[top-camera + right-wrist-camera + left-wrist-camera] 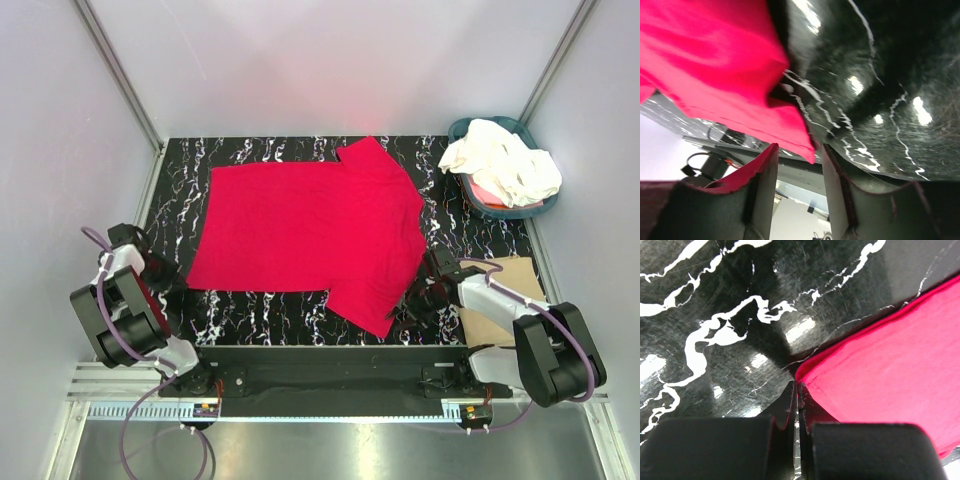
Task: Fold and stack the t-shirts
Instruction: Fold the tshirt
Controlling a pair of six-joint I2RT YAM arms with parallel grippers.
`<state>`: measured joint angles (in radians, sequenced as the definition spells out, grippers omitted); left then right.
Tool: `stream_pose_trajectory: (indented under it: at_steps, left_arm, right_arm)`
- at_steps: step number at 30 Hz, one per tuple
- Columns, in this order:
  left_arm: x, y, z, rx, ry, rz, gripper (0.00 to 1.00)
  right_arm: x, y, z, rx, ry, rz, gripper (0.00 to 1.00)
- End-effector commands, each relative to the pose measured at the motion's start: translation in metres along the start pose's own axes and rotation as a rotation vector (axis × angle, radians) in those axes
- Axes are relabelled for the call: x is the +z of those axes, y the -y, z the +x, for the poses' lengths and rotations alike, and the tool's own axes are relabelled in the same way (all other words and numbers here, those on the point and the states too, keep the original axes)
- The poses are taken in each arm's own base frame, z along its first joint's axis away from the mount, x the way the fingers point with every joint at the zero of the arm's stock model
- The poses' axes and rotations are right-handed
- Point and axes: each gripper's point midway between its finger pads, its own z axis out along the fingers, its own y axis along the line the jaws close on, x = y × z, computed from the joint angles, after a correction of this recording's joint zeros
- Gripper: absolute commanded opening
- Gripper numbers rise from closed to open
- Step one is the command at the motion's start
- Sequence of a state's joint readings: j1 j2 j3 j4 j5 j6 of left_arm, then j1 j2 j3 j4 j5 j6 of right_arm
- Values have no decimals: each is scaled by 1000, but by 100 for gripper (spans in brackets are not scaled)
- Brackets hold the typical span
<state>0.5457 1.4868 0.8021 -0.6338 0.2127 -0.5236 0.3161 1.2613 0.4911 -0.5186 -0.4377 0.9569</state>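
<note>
The red t-shirt (310,235) lies spread flat on the black marble table (260,312), one sleeve toward the back and one toward the front right. My left gripper (180,283) sits at its near left corner; in the left wrist view that gripper (799,385) is shut with the corner of the red cloth (890,355) pinched at its tips. My right gripper (405,308) is at the front sleeve; in the right wrist view it (800,146) stands open, the sleeve's pointed corner (807,150) hanging between the fingers. Cream-white t-shirts (500,160) are heaped in the basket.
A teal round basket (520,212) stands at the back right corner. A flat tan cardboard sheet (520,272) lies at the front right, partly under the right arm. White walls close in the table on three sides.
</note>
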Motion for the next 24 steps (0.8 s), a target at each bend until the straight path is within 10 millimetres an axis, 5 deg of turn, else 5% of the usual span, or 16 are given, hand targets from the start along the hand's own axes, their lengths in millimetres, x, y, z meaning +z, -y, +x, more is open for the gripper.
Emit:
stream_pose_trajectory:
  at_steps: [1, 6, 20, 24]
  left_arm:
    - [-6, 4, -6, 29, 49, 17, 0]
    - [-6, 3, -5, 32, 51, 13, 0]
    - [-6, 3, -7, 24, 58, 5, 0]
    - [-7, 3, -8, 25, 62, 5, 0]
  right_arm:
    - [3, 8, 11, -7, -28, 19, 47]
    - [10, 17, 25, -19, -76, 56, 45]
    - [26, 20, 23, -5, -70, 52, 41]
    - [27, 19, 20, -6, -58, 54, 31]
